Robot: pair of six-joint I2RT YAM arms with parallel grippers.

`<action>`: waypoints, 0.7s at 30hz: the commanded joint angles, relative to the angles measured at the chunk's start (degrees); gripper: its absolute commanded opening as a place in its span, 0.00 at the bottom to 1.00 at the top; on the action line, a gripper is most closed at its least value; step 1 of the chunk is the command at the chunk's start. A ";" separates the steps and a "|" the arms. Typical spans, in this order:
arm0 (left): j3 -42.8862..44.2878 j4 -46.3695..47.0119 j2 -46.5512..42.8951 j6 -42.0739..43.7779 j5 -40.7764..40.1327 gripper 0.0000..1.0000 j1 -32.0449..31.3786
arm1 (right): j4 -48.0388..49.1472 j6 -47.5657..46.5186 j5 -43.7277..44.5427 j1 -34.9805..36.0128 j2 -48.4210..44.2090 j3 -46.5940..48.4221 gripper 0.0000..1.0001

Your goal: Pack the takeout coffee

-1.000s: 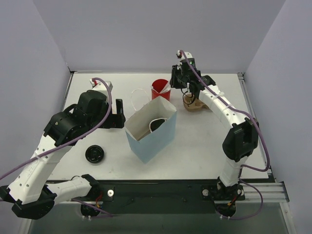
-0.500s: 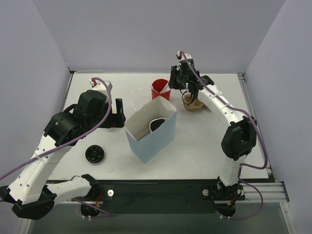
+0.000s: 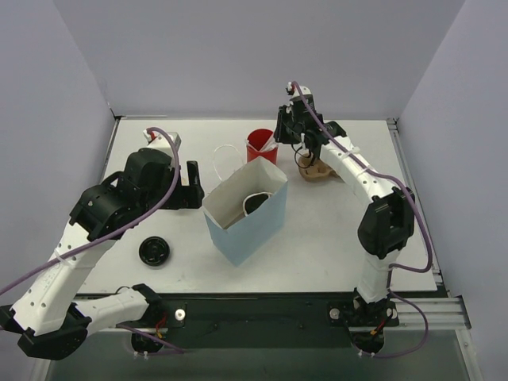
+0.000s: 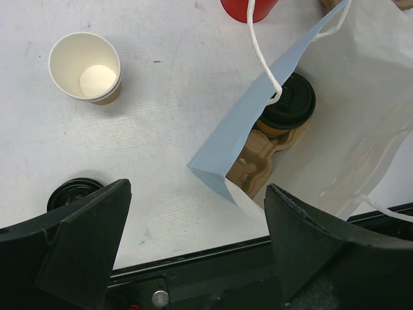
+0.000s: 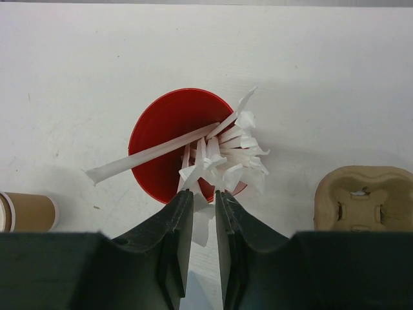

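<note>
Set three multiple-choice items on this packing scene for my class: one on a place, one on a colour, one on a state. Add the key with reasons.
1. Where is the kraft-brown paper cup with the black plastic lid?
A. Stacked on another cup.
B. Inside the light-blue paper bag, seated in a moulded-pulp carrier.
C. Lying on its side outside the bag.

2. What colour is the cup that holds the white stirrers?
A. Green.
B. Red.
C. Blue.

3. How does the left gripper stand?
A. Shut on a loose lid.
B. Shut on a string handle.
C. Open, gripping nothing.

Key: 1 B, the left wrist view shows the black lid down in the bag; 2 B, the right wrist view shows its red wall; 3 C, its fingers are spread wide to the left of the bag.
</note>
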 commanded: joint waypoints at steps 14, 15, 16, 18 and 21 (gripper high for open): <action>0.25 2.15 -1.07 -0.16 -0.36 0.94 0.42 | -0.19 0.64 0.39 0.70 1.17 2.17 0.01; 0.25 2.15 -1.07 -0.16 -0.36 0.94 0.42 | -0.01 0.64 0.48 0.70 0.82 2.17 0.00; 0.17 2.32 -1.16 -0.16 -0.45 0.94 0.42 | 0.07 0.29 0.31 0.70 0.30 2.17 0.00; -0.10 2.68 -1.33 -0.16 -0.53 0.94 0.60 | -0.01 -0.06 0.22 0.70 -0.14 2.25 0.00; -0.71 3.47 -1.68 -0.16 -0.45 0.94 0.51 | -0.01 -0.33 0.22 0.70 -1.55 1.90 0.00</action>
